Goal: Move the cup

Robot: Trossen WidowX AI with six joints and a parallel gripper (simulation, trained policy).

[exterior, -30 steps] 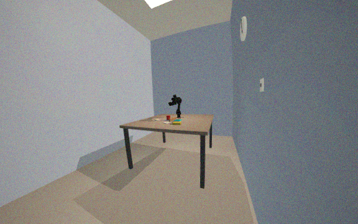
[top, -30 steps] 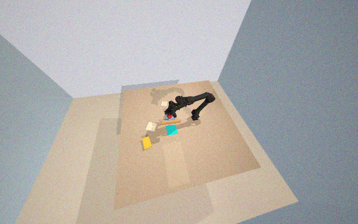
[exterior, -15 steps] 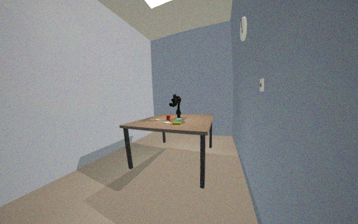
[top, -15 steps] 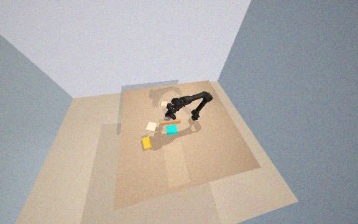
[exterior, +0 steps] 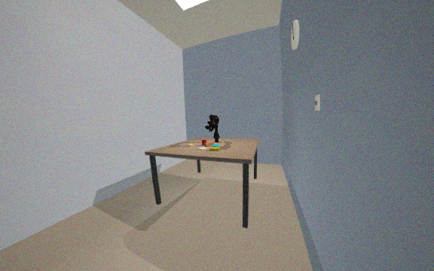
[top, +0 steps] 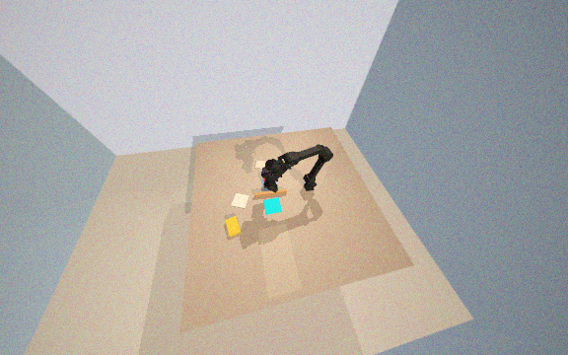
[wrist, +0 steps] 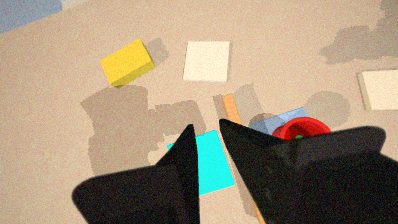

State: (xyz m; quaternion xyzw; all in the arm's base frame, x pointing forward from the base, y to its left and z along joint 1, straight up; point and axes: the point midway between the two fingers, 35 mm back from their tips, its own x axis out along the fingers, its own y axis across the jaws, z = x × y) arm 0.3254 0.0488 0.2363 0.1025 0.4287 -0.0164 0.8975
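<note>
Where two walls meet behind the table, a pale one (top: 215, 59) (exterior: 70, 94) runs along one side and a blue-grey one (top: 486, 123) (exterior: 371, 150) along the other. Between them stands the wooden table (top: 343, 227) (exterior: 198, 157) (wrist: 30, 90), on dark legs. My black arm (top: 304, 154) (exterior: 216, 129) rises from the tabletop, bends over and reaches towards the objects. At its end my gripper (top: 272, 186) (exterior: 208, 129) (wrist: 206, 126) hangs above the table with its fingers partly apart, a narrow gap between the tips and nothing held in it.

An orange bar (top: 270, 194) (exterior: 209, 144) (wrist: 231, 109) lies across the table between the two coloured pads. On one side of it is the cyan pad (top: 272, 206) (exterior: 215, 145) (wrist: 216, 160), with no cup on it; on the other is the blue pad (top: 264, 185) (wrist: 280, 119), largely hidden from me. One cream tile (top: 240, 200) (exterior: 203, 148) (wrist: 206, 61) lies near an end of the bar; another cream tile (top: 259, 164) (exterior: 191, 144) (wrist: 382, 90) lies beyond the blue pad. The yellow block (top: 233, 226) (exterior: 214, 149) (wrist: 127, 62) rests farther out, past the first tile.

Smaller still, the red cup (top: 264, 180) (exterior: 203, 142) (wrist: 305, 127) stands upright at the blue pad, outside my grasp, partly covered by one finger in my wrist view. Inside its rim I can see a bit of green, a marble (wrist: 299, 137); how many lie in there I cannot tell.
</note>
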